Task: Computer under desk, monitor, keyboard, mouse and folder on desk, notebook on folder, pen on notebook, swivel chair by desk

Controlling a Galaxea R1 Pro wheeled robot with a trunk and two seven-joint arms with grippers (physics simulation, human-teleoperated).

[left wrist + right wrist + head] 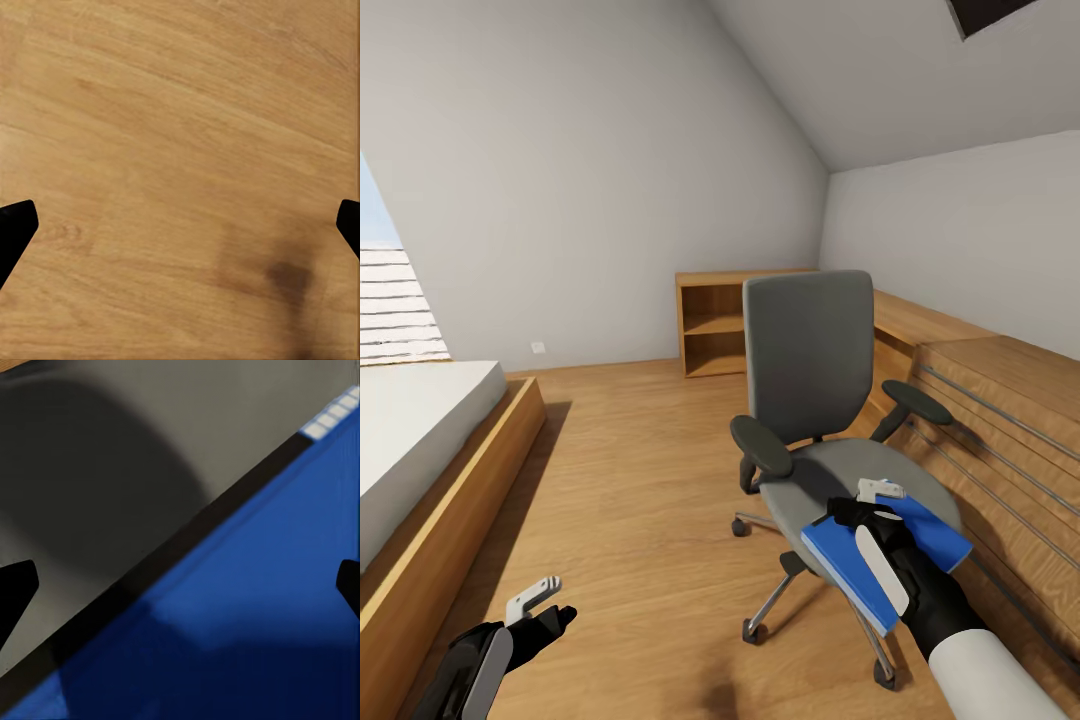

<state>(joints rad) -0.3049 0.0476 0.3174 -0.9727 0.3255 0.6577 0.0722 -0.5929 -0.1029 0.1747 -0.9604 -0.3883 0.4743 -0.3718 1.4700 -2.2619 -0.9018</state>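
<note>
The bright blue folder (885, 560) lies flat on the grey upholstered seat of the swivel chair (807, 360), one corner jutting past the seat's front edge. My right gripper (881, 490) sits over the folder, fingers spread wide, gripping nothing. My left gripper (532, 598) hangs low over the wooden floor (640, 480), fingers also parted and empty. An open wooden shelf unit (710, 325) stands behind the chair, partly hidden by its backrest.

Right pincer (880, 492) over folder (840, 560), swivel chair (810, 360).
</note>
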